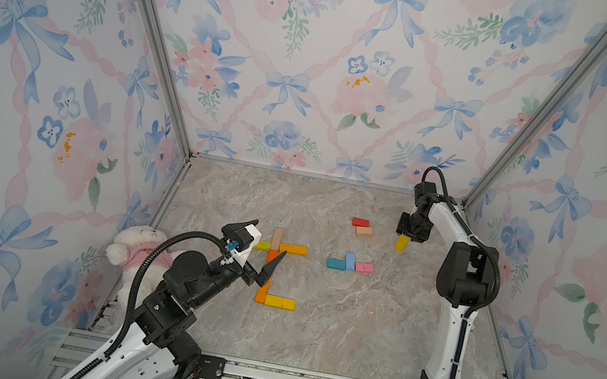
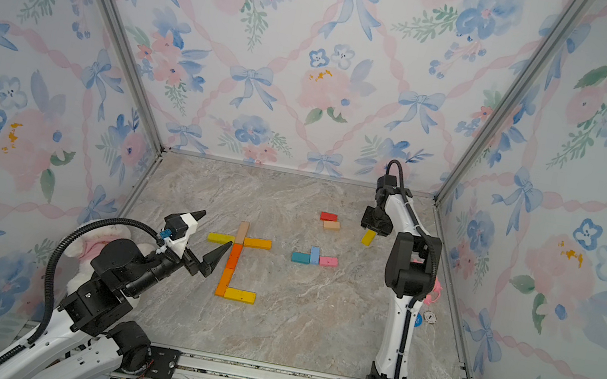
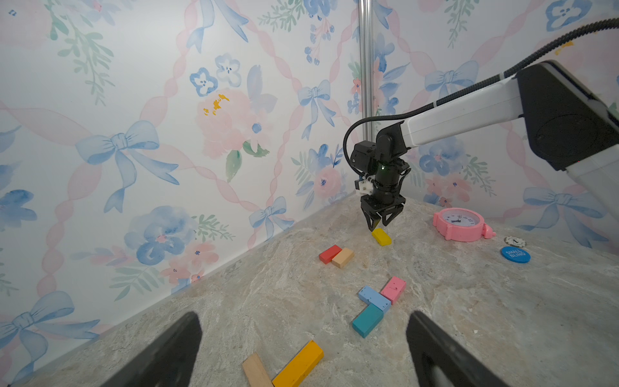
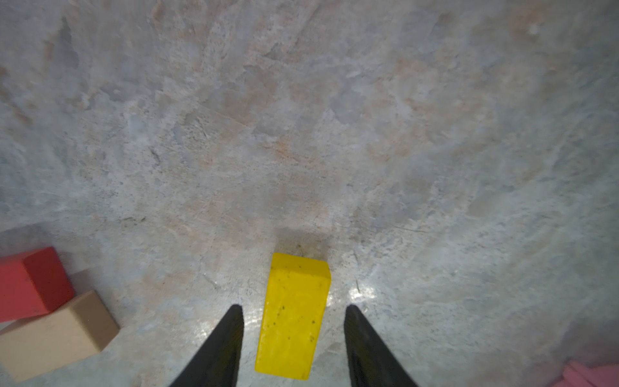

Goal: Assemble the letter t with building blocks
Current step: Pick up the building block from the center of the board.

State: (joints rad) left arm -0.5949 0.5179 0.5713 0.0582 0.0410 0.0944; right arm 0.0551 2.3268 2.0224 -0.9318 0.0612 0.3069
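Right wrist view shows the right gripper [image 4: 294, 306] straddling a short yellow wooden block [image 4: 293, 318] lying flat on the marbled tabletop [image 4: 301, 134], jaws apart and clear of both its sides, so this looks like the grasp step. Next it should close squarely, then lift. Left gripper [image 3: 304, 314] gapes wide and empty beside the half-built orange, yellow and tan block figure [image 2: 229, 270].

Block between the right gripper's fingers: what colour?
Yellow block; the right wrist view shows it best.

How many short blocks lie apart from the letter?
6: red block beside peach block at the back; yellow block at the right hand; teal block, blue block, pink block clustered together. None apparently hidden.
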